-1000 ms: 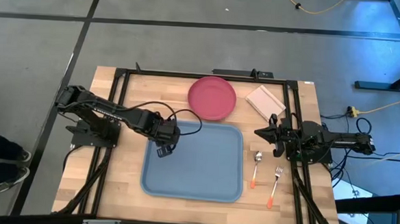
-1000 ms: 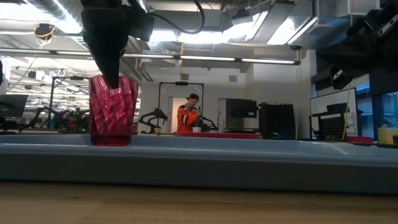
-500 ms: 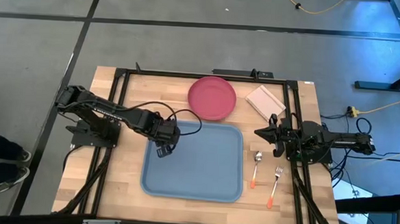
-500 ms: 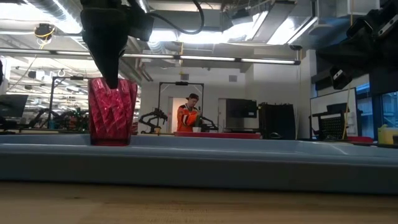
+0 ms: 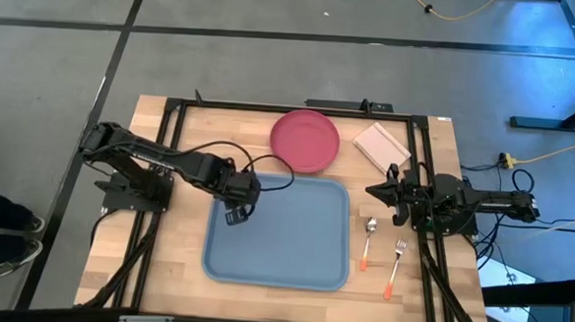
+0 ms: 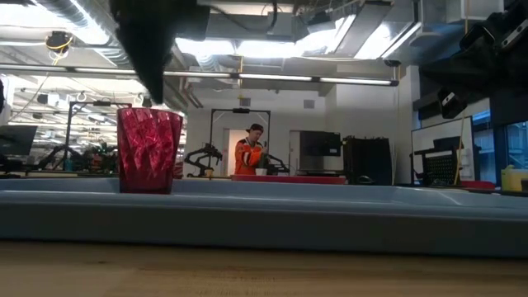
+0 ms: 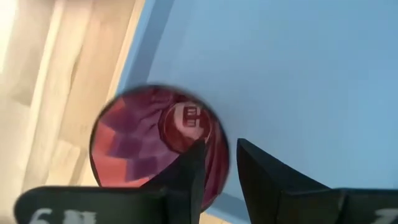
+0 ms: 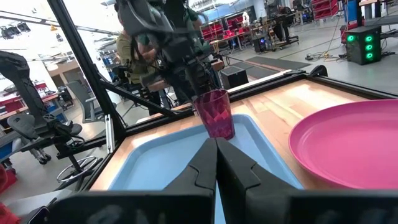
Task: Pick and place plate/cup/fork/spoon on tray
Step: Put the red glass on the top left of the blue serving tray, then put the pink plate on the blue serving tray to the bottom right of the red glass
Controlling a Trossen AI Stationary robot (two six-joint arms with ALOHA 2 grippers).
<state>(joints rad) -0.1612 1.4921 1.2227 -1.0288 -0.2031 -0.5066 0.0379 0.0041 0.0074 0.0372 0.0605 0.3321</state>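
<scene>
- One cup (image 6: 149, 150) stands upright on the tray (image 5: 292, 255), just inside its rim at the corner nearest the left arm.
- Left gripper (image 7: 217, 165) hangs just above the cup, fingers slightly parted and holding nothing.
- Plate (image 5: 305, 139), spoon (image 5: 368, 236) and fork (image 5: 395, 265) lie beside the tray.
- Right gripper (image 8: 216, 152) waits beyond the spoon, fingers together.

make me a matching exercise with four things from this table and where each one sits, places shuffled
Things:
1. cup
2. plate
3. spoon
4. right gripper

Places:
A. on the wood between the tray and the fork
B. standing inside the tray near its left edge
C. on the wood just beyond the tray's far rim
D. at the table's right side, above the spoon's end

Pairs: 1-B, 2-C, 3-A, 4-D
</scene>
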